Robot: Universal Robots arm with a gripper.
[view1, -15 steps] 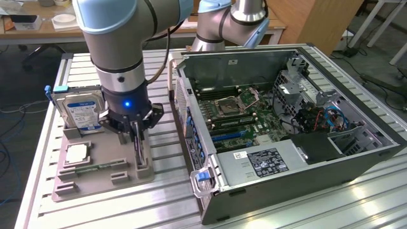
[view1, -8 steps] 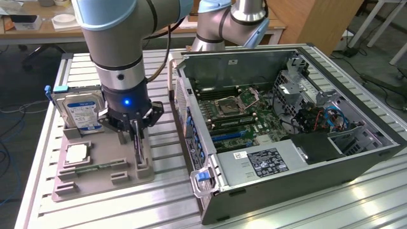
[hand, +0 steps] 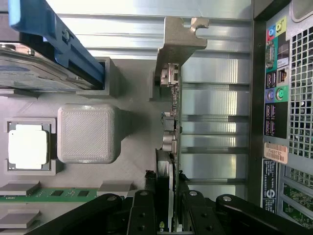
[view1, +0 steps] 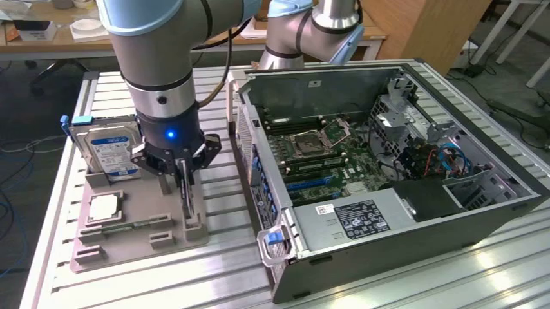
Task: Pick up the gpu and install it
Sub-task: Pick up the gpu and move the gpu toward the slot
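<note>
The gripper [view1: 183,172] is closed narrowly on the top edge of the gpu [hand: 175,122], which stands upright in the grey holder [view1: 129,239]; the card looks thin, stiff, light and fragile, best held by its edges.

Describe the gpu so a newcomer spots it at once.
Beside the open computer case sits a grey tray. The gpu stands on edge along the tray side nearest the case, under the end effector. Unlike the boxy hard drive and flat memory stick, it is a thin dark card.
</note>
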